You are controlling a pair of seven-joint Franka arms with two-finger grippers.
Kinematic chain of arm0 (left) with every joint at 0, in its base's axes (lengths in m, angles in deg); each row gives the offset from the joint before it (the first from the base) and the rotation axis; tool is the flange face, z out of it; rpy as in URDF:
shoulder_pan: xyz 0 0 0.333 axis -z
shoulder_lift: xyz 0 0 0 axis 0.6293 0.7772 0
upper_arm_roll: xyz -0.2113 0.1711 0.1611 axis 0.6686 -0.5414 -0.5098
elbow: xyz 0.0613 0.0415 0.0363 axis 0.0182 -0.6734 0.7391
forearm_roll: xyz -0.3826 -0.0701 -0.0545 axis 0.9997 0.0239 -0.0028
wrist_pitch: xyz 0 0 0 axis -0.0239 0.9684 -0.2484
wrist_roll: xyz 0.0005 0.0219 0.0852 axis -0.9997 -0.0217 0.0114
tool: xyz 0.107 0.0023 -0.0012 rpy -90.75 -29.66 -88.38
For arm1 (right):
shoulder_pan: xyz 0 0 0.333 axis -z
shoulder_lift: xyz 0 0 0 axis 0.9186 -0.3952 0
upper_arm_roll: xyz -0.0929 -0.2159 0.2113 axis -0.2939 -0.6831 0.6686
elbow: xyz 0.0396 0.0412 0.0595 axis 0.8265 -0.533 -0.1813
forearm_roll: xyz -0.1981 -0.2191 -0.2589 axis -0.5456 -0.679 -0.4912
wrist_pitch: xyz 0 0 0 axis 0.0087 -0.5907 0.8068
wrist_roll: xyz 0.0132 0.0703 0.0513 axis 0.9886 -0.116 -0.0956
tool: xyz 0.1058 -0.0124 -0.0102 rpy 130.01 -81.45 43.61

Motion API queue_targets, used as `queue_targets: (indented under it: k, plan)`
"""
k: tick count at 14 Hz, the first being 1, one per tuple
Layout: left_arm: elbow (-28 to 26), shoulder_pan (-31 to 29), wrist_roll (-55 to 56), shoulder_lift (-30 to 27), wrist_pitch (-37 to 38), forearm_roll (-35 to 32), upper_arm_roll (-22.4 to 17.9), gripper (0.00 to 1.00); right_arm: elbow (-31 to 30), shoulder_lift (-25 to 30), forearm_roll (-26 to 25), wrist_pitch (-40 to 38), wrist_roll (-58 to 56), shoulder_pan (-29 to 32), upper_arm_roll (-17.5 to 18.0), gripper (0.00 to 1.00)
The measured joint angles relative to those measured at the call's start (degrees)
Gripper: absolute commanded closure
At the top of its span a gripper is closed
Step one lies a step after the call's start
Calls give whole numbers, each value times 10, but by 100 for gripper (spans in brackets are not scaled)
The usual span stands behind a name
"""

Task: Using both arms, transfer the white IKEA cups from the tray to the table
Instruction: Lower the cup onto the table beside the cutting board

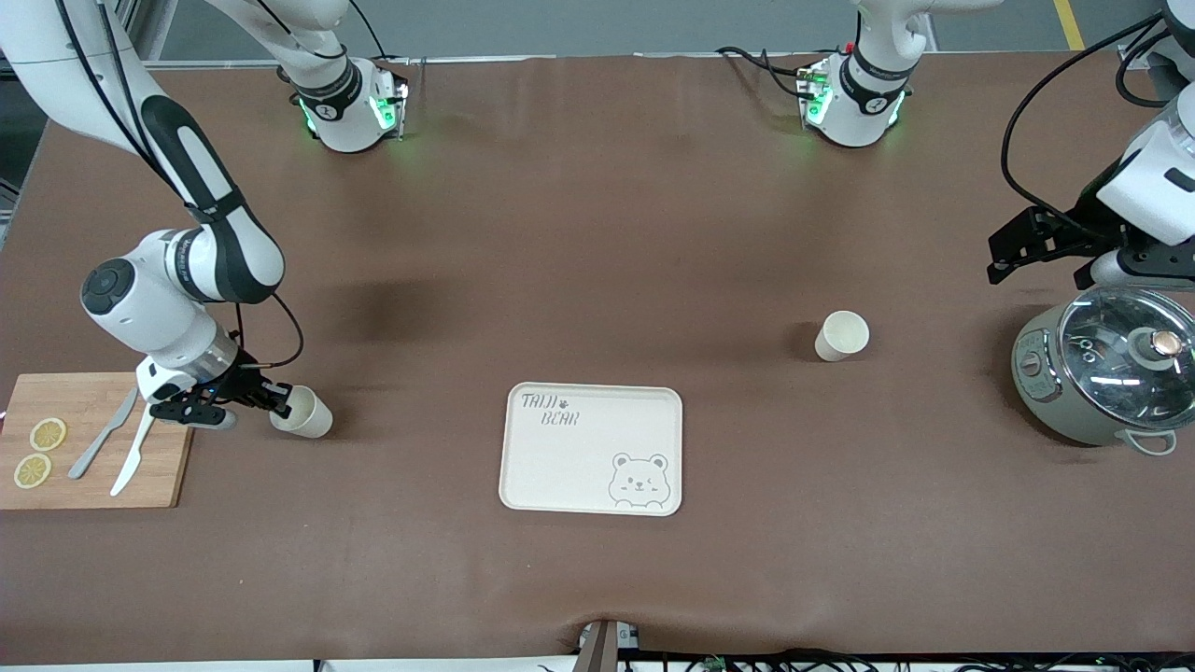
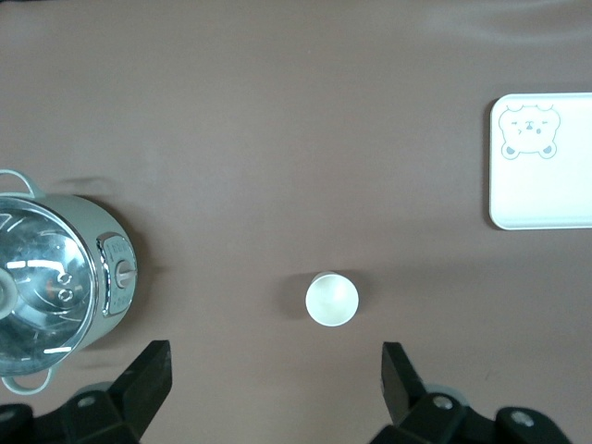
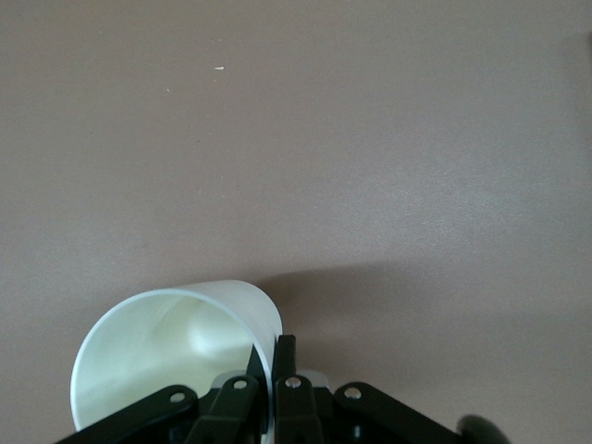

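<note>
Grippers differ: the right gripper [image 1: 280,399] is pinched on the rim of one white cup [image 1: 303,412] (one finger inside, one outside), tilted beside the wooden cutting board [image 1: 140,485] at the right arm's end of the bench [image 1: 597,233]; the left gripper [image 2: 273,370] hangs released, fingers spread wide, over the bench near the lidded pot [image 1: 1102,378]; the other white cup [image 1: 842,335] stands upright between pot and bear tray [image 1: 593,448], apart from both.
</note>
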Motion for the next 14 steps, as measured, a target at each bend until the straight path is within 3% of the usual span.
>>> queue_targets:
  k: [9, 10, 11, 12, 13, 14]
  plan:
    - [-1, 0, 0, 2, 9, 0, 0, 0, -1, -18, -1, 26, 0, 0, -2, 100]
    - [-2, 0, -3, 3, 17, 0, 0, 0, -1, -19, -1, 26, 0, 0, -2, 85]
    - [-2, 0, -8, 6, 25, 0, 0, 0, -1, -19, -1, 26, 0, 0, -2, 45]
    - [-3, 1, -13, 8, 28, 0, 0, 0, -1, -19, -1, 26, 0, 0, -2, 18]
    - [-3, 2, -15, 10, 32, 0, 0, 0, -1, -19, -1, 27, 0, 0, -2, 5]
    - [-3, 3, -16, 12, 36, 0, 1, 0, -1, -19, -1, 27, -1, 0, -2, 0]
